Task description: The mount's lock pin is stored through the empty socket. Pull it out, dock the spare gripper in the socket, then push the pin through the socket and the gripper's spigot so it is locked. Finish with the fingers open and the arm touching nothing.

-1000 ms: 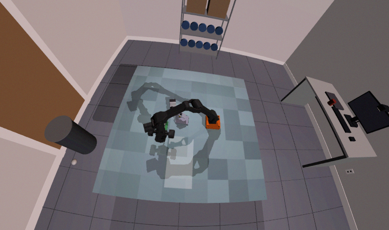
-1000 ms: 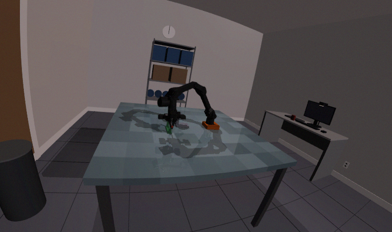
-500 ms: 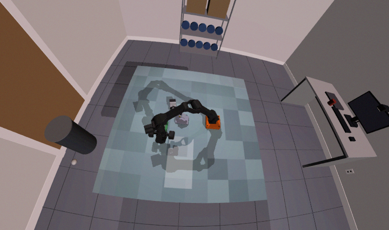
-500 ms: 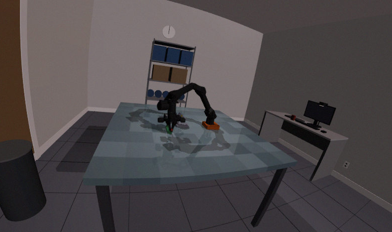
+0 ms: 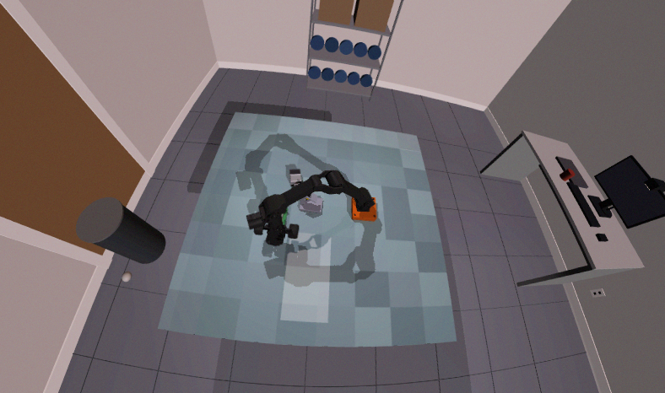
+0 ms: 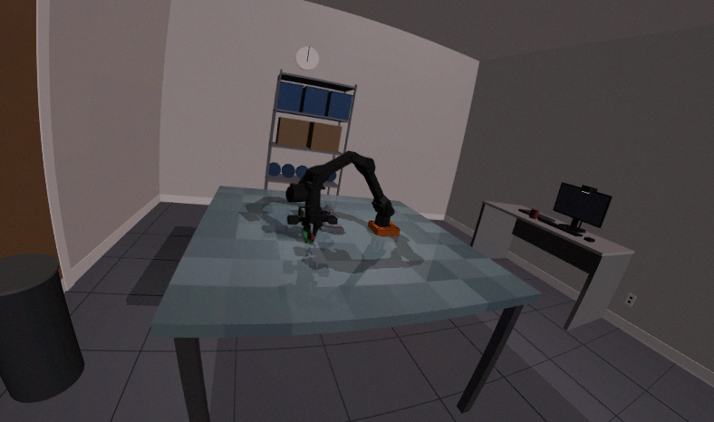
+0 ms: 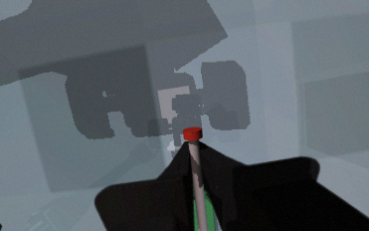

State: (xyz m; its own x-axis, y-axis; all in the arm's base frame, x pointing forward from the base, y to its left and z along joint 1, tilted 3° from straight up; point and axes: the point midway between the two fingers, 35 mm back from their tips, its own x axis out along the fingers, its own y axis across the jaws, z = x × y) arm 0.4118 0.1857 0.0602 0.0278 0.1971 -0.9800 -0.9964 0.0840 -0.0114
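Your worktop (image 6: pixel 349 309) is a pale blue-grey checkered slab on dark legs, standing on a dark tiled floor. Behind it you have a shelf rack (image 6: pixel 274 120) with blue bins, cardboard boxes and blue balls; to your right a grey desk (image 6: pixel 606 246) carries a monitor (image 6: pixel 581 201); a dark cylindrical bin (image 6: pixel 24 324) stands at the near left. The arm rises from its orange base plate (image 6: pixel 393 232) and bends over towards the left side of the worktop.

Your gripper (image 7: pixel 198 149) is closed almost fully on the lock pin (image 7: pixel 198 184), a thin grey shaft with a red cap, the cap poking out beyond the fingertips. In the exterior view the gripper (image 6: pixel 310 235) hangs low over the worktop with the pin pointing down. The grey mount (image 5: pixel 311 205) sits under the arm's span, apart from the gripper, and the spare gripper (image 5: pixel 294 174) lies just beyond it, partly hidden.
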